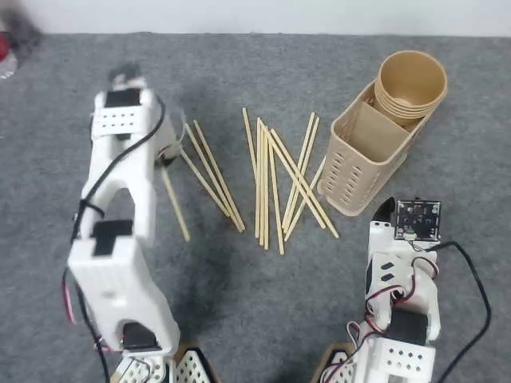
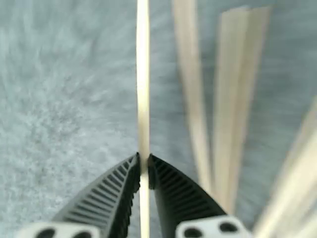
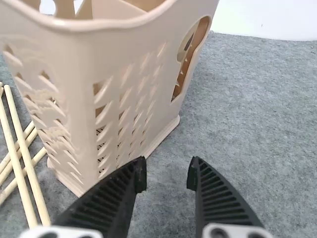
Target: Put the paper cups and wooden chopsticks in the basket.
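Wooden chopstick (image 2: 142, 74) clamped singly in your left gripper (image 2: 143, 171), so it should lift clear of the loose chopsticks (image 1: 271, 179) | right gripper (image 3: 166, 174) fingers apart, parked beside basket (image 3: 99, 84) | paper cups (image 1: 411, 80) nested in its far compartment

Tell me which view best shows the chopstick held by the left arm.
Left wrist view: the chopstick sits pinched between the left gripper's fingers, its grip point plain. The high view shows what is likely the same chopstick slanting out from under the left arm. The right wrist view faces the basket and other loose chopsticks.
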You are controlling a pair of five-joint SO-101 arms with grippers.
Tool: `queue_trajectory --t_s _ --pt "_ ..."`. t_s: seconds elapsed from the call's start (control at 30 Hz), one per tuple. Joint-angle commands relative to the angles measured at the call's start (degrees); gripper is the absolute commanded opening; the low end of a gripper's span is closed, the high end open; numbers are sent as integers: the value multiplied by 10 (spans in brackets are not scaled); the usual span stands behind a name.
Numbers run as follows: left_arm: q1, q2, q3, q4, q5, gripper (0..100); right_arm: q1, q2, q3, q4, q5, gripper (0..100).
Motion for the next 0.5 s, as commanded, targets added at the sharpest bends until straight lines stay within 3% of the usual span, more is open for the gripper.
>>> queue_trajectory --t_s 0.0,0.13,0.23,0.47 --pt "100 -153 -73 29 -48 11 -4 -8 11 -4 9 151" --pt "189 -221 -140 1 -99 11 -3 -8 11 -4 10 151" --pt "235 -247 -176 -63 -133 11 -3 -8 11 -3 10 151" --pt "349 -274 -210 -200 -143 11 -1 -8 11 -3 10 151"
